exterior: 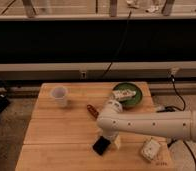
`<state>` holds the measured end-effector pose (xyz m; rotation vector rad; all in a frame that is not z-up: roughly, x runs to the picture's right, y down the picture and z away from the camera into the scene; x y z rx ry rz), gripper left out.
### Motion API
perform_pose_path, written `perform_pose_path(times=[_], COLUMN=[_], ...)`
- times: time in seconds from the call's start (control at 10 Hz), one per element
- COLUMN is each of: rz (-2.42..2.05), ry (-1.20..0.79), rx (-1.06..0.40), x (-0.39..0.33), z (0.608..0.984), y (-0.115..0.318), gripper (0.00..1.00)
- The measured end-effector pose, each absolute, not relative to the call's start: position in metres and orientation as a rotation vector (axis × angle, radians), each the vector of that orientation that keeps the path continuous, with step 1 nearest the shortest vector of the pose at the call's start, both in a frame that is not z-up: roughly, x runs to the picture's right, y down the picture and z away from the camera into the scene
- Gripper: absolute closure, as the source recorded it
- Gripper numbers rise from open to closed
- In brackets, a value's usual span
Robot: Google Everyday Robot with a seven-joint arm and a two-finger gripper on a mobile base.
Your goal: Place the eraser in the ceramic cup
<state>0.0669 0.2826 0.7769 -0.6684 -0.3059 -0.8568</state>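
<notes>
Wood-plank table (56, 131), smooth cup (59, 96) — seemingly ceramic

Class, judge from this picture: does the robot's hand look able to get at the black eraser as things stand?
Probably yes. The hand hangs right at the eraser; nothing lies between them, and the reddish stick and white packet lie well apart.

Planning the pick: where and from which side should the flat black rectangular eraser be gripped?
Likely across its narrow width, from above: the black eraser lies flat and thin on the wooden table. The gripper is right over it.
</notes>
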Motion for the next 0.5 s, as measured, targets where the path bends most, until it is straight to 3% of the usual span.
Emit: perform_pose_path(times=[0.3, 0.5], rz=[-0.848, -0.847], ry=[-0.317, -0.32], rx=[-0.671, -0.673], x=[0.0692, 0.0725], z=[0.7769, 0.7753], y=[0.2848, 0.2856], gripper=[0.67, 0.91])
